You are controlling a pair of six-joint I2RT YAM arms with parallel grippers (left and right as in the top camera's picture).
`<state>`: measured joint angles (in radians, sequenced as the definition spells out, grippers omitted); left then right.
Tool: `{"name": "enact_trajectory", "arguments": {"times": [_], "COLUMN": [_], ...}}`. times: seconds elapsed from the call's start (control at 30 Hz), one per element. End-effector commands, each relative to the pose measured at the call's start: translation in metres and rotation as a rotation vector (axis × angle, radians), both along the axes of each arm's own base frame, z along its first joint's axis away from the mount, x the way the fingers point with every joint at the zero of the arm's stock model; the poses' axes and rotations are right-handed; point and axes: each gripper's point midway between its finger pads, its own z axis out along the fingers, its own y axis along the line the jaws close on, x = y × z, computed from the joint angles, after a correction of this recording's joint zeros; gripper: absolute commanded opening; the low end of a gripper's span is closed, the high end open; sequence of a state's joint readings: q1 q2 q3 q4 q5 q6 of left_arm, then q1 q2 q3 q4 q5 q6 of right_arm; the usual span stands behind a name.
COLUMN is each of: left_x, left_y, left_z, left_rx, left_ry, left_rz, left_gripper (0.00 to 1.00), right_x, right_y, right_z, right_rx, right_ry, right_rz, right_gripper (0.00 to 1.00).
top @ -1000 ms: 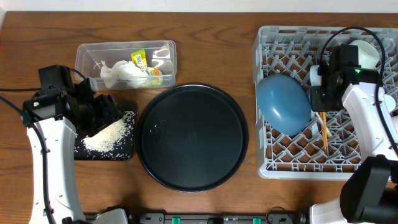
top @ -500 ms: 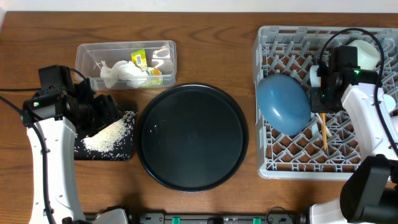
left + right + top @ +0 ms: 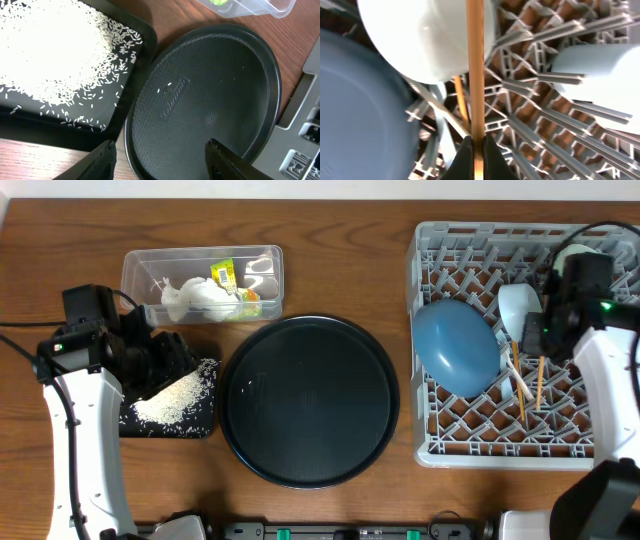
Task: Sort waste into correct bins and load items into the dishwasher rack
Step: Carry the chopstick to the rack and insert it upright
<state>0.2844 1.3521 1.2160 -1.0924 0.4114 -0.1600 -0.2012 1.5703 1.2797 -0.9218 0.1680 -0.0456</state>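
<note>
Round tray [image 3: 309, 401] lies at 9 o'clock of the rack [image 3: 422, 280], which holds a bowl [image 3: 457, 346]. Right hand [image 3: 475, 145] pinches a chopstick [image 3: 475, 60]; left hand [image 3: 161, 150], half-wide, holds nothing.

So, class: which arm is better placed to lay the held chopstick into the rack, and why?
Right. The right gripper is shut on the chopstick, directly above the dishwasher rack; the left gripper is open over the black tray, across the table.
</note>
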Motion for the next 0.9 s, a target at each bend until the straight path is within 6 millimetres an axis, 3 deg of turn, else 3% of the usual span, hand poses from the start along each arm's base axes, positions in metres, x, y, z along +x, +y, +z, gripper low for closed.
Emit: {"name": "enact_trajectory", "arguments": {"times": [0.0, 0.33, 0.5, 0.87], "left_x": [-0.003, -0.003, -0.003, -0.003], "left_y": [0.000, 0.000, 0.000, 0.000], "left_z": [-0.004, -0.004, -0.004, -0.004], "left_rx": [0.004, 0.004, 0.004, 0.004], "left_ry": [0.010, 0.009, 0.009, 0.009], "left_rz": [-0.003, -0.003, -0.003, -0.003], "left_gripper": [0.59, 0.59, 0.59, 0.59], "right_x": [-0.004, -0.007, -0.010, -0.016], "right_y": [-0.009, -0.017, -0.017, -0.019], "right_z": [-0.002, -0.017, -0.024, -0.037], "right_rx": [-0.016, -0.048, -0.050, -0.044], "right_ry": [0.020, 0.088, 0.101, 0.111], "right_rz": [0.026, 0.089, 0.105, 0.090], "right_gripper": [0.01, 0.01, 0.08, 0.08]}}
